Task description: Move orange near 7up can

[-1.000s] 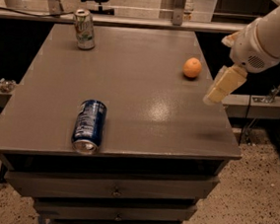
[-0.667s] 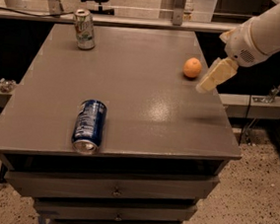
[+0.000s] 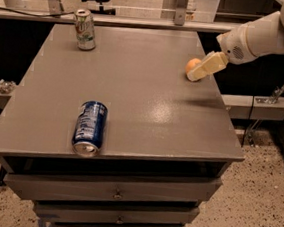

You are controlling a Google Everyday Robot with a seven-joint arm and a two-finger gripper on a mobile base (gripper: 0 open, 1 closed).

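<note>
Over at the two o'clock side of the worktop, reading the far edge as twelve, the orange sits close to the right-hand edge. The robot's hand reaches in from three o'clock on its white arm and hovers just off the fruit's right side, covering part of it. The hand is spread wide and has no hold on the orange yet.

The 7up can stands upright at about eleven o'clock, well apart from the fruit, with bare grey surface between them. A blue can lies on its side down at seven o'clock, near the front edge and out of the way.

To my eye the step in hand is getting hold of the orange. It is round and will roll at a nudge, and the edge is close, so I would want the hand centred over the fruit, low around its widest part, before it closes. After that, a lift and a carry toward eleven o'clock, setting the fruit down just beside the 7up can without knocking it over.
</note>
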